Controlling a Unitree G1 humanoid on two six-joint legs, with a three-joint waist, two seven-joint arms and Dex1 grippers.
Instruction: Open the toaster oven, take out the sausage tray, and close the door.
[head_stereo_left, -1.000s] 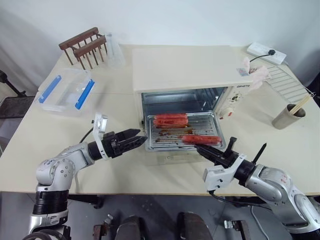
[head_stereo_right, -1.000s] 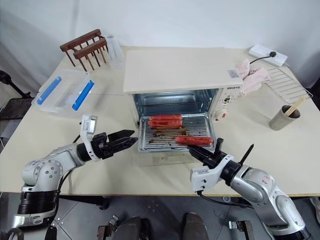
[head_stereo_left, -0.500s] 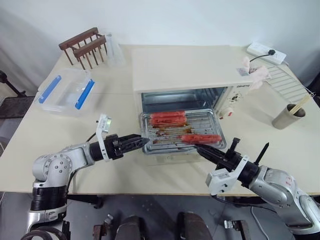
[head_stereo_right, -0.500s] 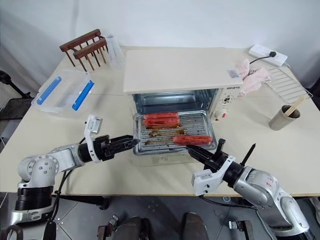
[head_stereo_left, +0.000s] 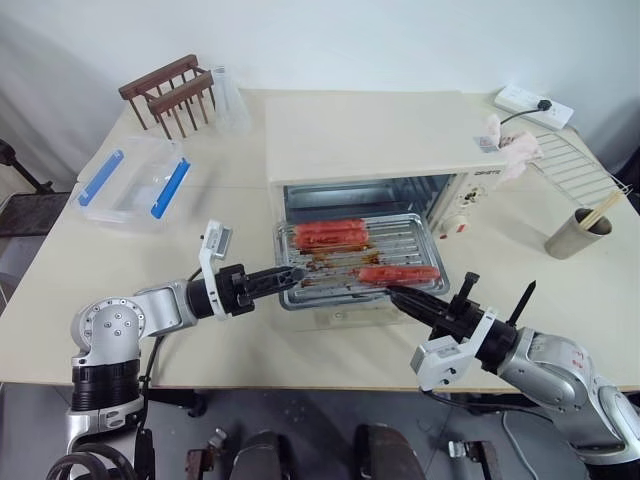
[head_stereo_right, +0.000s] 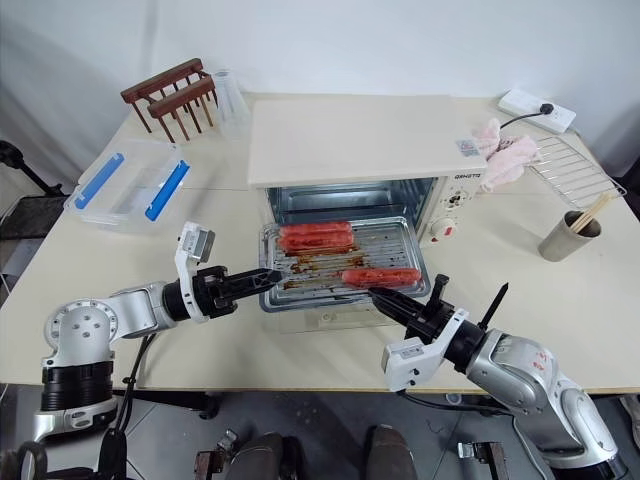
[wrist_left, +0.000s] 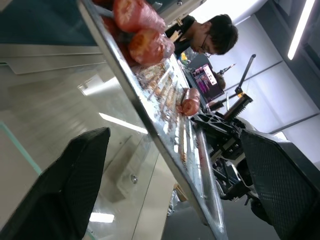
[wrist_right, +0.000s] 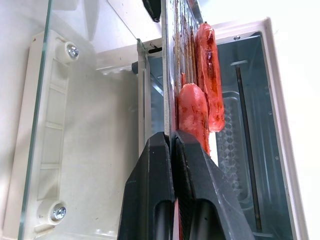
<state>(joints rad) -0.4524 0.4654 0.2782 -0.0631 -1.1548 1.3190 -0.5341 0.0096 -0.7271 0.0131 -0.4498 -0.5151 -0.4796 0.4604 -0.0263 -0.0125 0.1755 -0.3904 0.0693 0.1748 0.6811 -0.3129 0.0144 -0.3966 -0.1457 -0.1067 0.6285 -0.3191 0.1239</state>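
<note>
The cream toaster oven (head_stereo_left: 370, 135) stands mid-table with its glass door (head_stereo_left: 345, 315) folded down flat in front. The silver sausage tray (head_stereo_left: 400, 238), with three red sausages (head_stereo_left: 330, 233) on its rack, sticks out over the door. My right gripper (head_stereo_left: 395, 295) is shut on the tray's front right rim, and the right wrist view shows both fingers (wrist_right: 192, 165) pinching the thin metal edge. My left gripper (head_stereo_left: 290, 275) is open at the tray's front left corner. In the left wrist view the rim (wrist_left: 165, 150) runs between its spread fingers (wrist_left: 70, 185) without touching them.
A clear box with blue clips (head_stereo_left: 130, 185), a wooden rack (head_stereo_left: 170, 92) and a glass flask (head_stereo_left: 228, 100) sit at the back left. On the right are a power strip (head_stereo_left: 533, 105), pink cloth (head_stereo_left: 510, 145), wire rack (head_stereo_left: 575, 165) and a cup of chopsticks (head_stereo_left: 575, 232). A person (wrist_left: 210, 35) sits beyond.
The tray has slid further out of the oven and a little to the left, still in my right gripper. My left gripper has rolled and closed in on the tray's left corner.
</note>
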